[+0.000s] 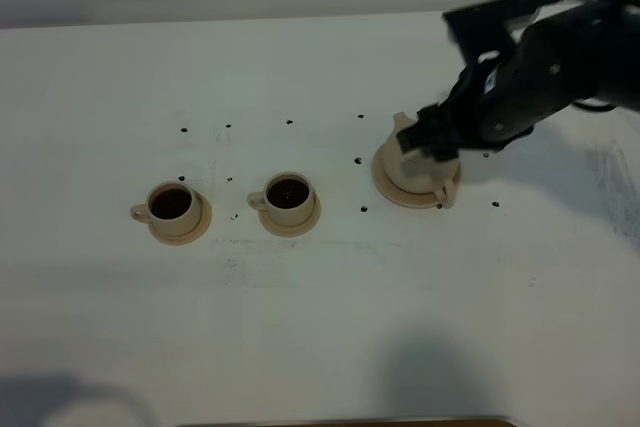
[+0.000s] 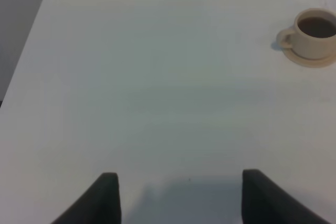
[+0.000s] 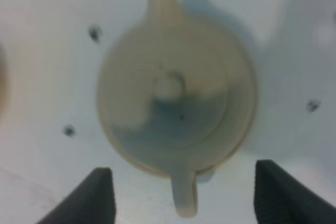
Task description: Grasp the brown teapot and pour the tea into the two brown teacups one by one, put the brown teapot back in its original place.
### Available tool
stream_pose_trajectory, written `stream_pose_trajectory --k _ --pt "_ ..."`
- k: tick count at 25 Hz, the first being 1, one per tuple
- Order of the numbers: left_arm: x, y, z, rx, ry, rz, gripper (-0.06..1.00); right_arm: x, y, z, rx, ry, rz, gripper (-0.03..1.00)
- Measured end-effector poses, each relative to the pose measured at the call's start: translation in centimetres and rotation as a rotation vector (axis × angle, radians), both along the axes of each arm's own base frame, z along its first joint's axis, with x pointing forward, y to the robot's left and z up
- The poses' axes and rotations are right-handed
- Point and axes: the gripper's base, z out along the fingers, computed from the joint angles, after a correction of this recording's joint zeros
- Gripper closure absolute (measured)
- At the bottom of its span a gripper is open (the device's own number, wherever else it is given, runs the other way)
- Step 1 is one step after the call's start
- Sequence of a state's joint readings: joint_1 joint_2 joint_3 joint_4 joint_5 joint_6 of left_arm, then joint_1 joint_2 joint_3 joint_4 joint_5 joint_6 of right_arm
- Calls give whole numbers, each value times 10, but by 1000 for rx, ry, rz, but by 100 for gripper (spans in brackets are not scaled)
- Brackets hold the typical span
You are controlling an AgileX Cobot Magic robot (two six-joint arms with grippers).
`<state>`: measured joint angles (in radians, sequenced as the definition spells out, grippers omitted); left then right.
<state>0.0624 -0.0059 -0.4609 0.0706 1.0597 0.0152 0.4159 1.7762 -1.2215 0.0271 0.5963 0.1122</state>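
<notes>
White table [image 1: 300,327], seen from the high camera. Two brown teacups are set side by side on the left half, each on its own small saucer: the left teacup [image 1: 171,205] with its handle pointing left, the right teacup [image 1: 289,195] likewise. Both are seen filled with dark liquid. Small dark specks [image 1: 359,160] are scattered on the table around the crockery.

The brown teapot [image 1: 420,152] is found right of the cups, seated on the wide round saucer [image 1: 392,185], spout directed up and left in the high view, loop handle at the opposite side near the saucer's rim. Much of the pot is covered by the right arm in that view.

Right gripper [image 3: 184,192]: positioned directly above the teapot. In the right wrist view the lid knob [image 3: 170,85] is centred, and the two dark fingers [image 3: 97,195] are spread wide, one to either side of the handle [image 3: 184,195], clear of it. Nothing is held; the jaws are fully apart.

Left gripper [image 2: 181,198]: hung over bare table, well apart from the cups. Its fingertips [image 2: 105,198] are spread with nothing between them. One teacup on its saucer is visible at the far edge of the left wrist view [image 2: 312,32]
</notes>
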Motion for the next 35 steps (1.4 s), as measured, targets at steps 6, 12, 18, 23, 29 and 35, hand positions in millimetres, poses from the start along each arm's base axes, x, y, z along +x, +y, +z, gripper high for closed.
stream_pose_trajectory --k 6,12,18,23,29,35 --pt "0 0 0 0 0 0 46 -24 -33 65 -15 -101 -34 47" --pt "0 0 0 0 0 0 46 -66 -75 92 -13 -157 -125 48" --pt "0 0 0 0 0 0 46 -131 -117 105 -4 -201 -238 48" --pt "0 0 0 0 0 0 46 -198 -143 117 -37 -244 -324 48" --pt "0 0 0 0 0 0 46 -265 -154 117 -11 -297 -400 48" --pt "0 0 0 0 0 0 46 -298 -157 96 26 -330 -431 48"
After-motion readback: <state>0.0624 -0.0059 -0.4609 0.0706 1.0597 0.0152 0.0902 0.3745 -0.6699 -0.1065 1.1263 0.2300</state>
